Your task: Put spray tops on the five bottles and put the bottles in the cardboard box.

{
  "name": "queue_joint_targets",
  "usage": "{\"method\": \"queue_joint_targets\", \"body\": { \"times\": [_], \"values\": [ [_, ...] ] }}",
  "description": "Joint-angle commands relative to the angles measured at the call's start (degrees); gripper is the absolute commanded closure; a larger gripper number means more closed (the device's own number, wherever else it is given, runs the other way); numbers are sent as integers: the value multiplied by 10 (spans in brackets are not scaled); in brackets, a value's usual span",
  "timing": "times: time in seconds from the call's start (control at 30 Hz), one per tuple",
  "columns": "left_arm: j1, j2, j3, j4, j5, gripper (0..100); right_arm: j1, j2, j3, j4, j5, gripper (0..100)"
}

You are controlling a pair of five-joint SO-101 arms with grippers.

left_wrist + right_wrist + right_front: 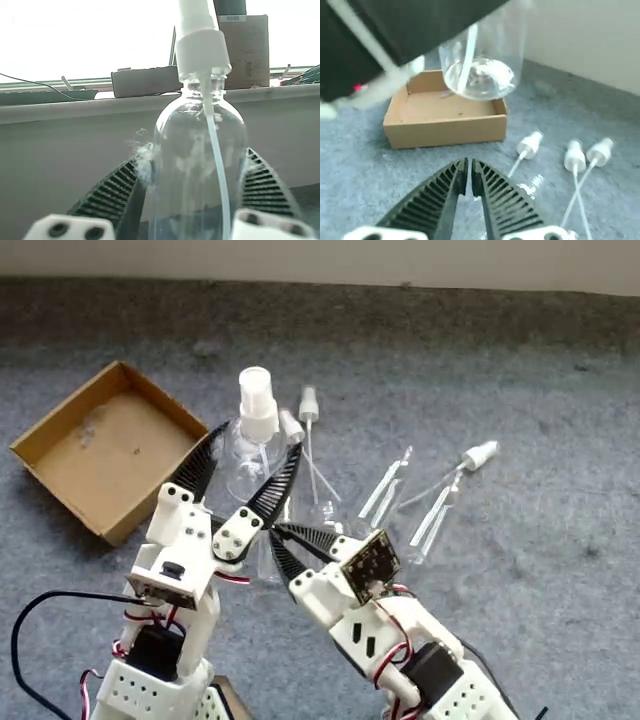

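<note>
A clear bottle (252,440) with a white spray top (256,395) stands upright between the black fingers of my left gripper (240,475), which is shut on its sides. The left wrist view shows that bottle (195,145) with its dip tube inside. In the right wrist view the bottle's base (480,75) hangs above the carpet. My right gripper (278,537) sits just beside and below it, shut with nothing between its fingers (469,167). The cardboard box (105,450) lies open to the left.
Loose spray tops (308,405) (480,455) with long tubes and clear bottles (385,490) lie on the grey carpet right of the held bottle. In the right wrist view three spray tops (530,145) lie beside the box (445,125).
</note>
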Motion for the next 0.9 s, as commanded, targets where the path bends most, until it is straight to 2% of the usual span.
{"method": "queue_joint_targets", "body": {
  "times": [0.0,0.13,0.23,0.57,0.67,0.87],
  "values": [
    [-7,-4,10,-15,1,797,-55,-6,25,-53,-4,994],
    [7,-2,11,-14,9,797,-72,-6,35,-99,-4,994],
    [37,-3,11,4,56,797,-54,-6,34,-102,-4,994],
    [38,-2,11,33,163,797,-37,-6,34,-104,-5,994],
    [40,-2,11,62,165,797,-35,-6,34,-104,-5,994],
    [40,-2,11,66,166,797,13,-6,35,-102,-5,994]
  ]
}}
